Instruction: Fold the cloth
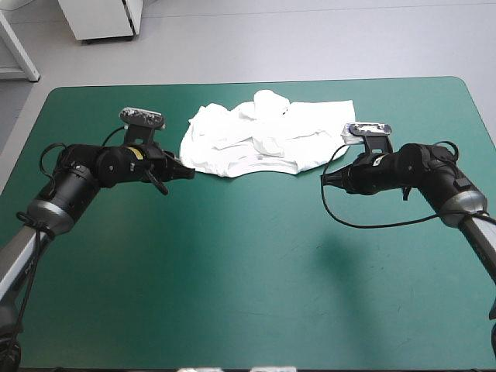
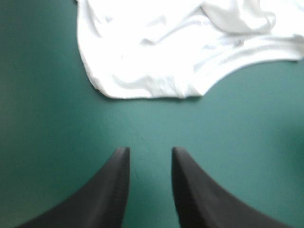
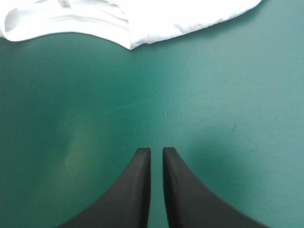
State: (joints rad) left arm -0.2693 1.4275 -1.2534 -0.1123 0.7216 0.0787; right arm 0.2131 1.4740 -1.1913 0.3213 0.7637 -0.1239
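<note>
T-shirt (image 1: 263, 136) lies crumpled on the far half of the tabletop (image 1: 248, 271), about mid-width, not spread. The heap is wider than it is deep, and its long axis runs across the tabletop from my left side to my right. A bunched hump sits at its far middle, and the near edge is ragged.

My left fingers (image 2: 116, 190) are apart by a narrow gap, with only bare tabletop between them. The shirt's rounded near corner lies ahead of the tips and well below them, not touching. From above, the tips sit just beside the heap's left near corner.

My right fingers (image 3: 137, 190) are drawn almost together, a thin slit between them, holding nothing. The shirt's edge lies ahead of them too, but farther off than on the left. From above, the tips are near the heap's right near end, clear of the fabric.

So I have one arm at each end of the long axis, both on the near side and both pointing in toward the shirt. The left is the nearer.

Judgement: folding has not begun, and the heap wants spreading first. The likely next move is a pinch at each end. The left needs a short reach forward and a long one down; the right must part first, then travel farther. I cannot tell which layer at either end is sleeve or hem, because the folds overlap. The risk is catching several layers at once and lifting a wad
</note>
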